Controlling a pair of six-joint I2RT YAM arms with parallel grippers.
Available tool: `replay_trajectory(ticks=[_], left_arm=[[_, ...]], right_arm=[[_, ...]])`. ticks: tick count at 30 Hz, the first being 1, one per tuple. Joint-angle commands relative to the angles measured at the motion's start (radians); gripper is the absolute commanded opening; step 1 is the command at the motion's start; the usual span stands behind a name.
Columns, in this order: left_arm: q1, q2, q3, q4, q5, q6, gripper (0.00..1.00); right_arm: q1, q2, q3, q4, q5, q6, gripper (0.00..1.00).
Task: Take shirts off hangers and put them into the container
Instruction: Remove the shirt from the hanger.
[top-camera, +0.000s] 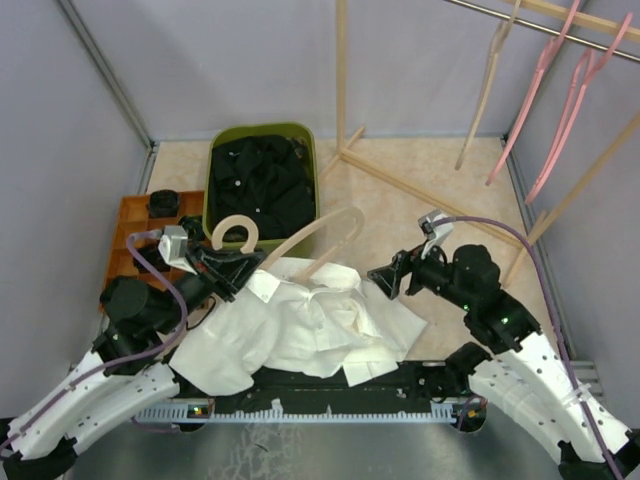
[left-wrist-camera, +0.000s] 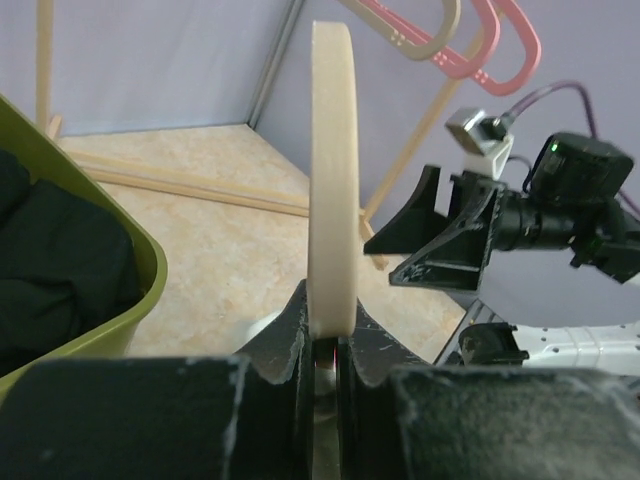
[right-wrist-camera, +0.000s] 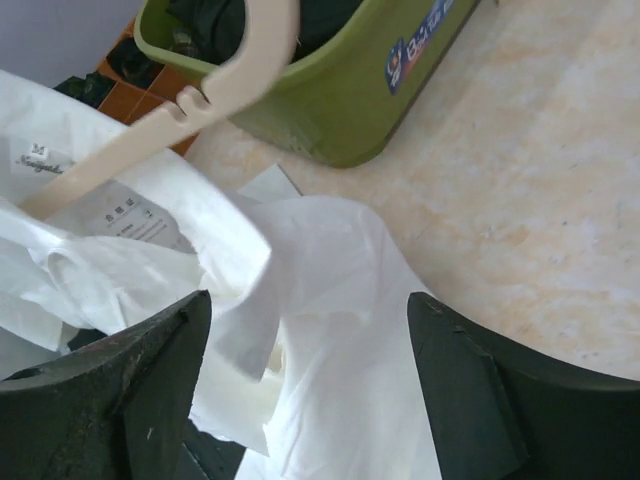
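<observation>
We were unhanging the white shirt (top-camera: 310, 325); left fingers (left-wrist-camera: 280, 335) pinched the beige hanger (left-wrist-camera: 332, 150); right fingers (right-wrist-camera: 150, 390) hung spread above it; next, we judged, regrip and pull apart.

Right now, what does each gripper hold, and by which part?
Left gripper clamps the beige hanger near its hook. Right gripper is open, holding nothing.

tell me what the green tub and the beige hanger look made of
Green tub: likely moulded plastic, smooth, slight sheen, rolled rim. Beige hanger: smooth, matte, even colour, no visible grain; probably plastic, possibly painted wood.
</observation>
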Motion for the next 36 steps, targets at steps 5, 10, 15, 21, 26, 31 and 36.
replay_trajectory(ticks=[5, 10, 15, 21, 26, 31, 36], left_arm=[[0.005, 0.120, 0.130, -0.031, 0.220, 0.094, 0.00], [0.006, 0.174, 0.190, -0.088, 0.325, 0.136, 0.00], [0.005, 0.181, 0.231, -0.146, 0.344, 0.169, 0.00], [0.005, 0.175, 0.275, -0.208, 0.359, 0.185, 0.00], [0.006, 0.183, 0.301, -0.237, 0.397, 0.197, 0.00], [0.005, 0.179, 0.297, -0.249, 0.366, 0.198, 0.00], [0.005, 0.149, 0.274, -0.235, 0.304, 0.191, 0.00]], right_arm=[[-0.008, 0.036, 0.246, -0.143, 0.048, -0.288, 0.82], [-0.008, 0.078, 0.308, -0.182, -0.070, -0.362, 0.84], [-0.008, 0.128, 0.369, -0.271, -0.227, -0.397, 0.83], [-0.007, 0.193, 0.415, -0.393, -0.309, -0.455, 0.77], [-0.007, 0.228, 0.428, -0.404, -0.444, -0.477, 0.61], [-0.009, 0.221, 0.430, -0.380, -0.538, -0.472, 0.43], [-0.022, 0.185, 0.417, -0.380, -0.578, -0.468, 0.18]])
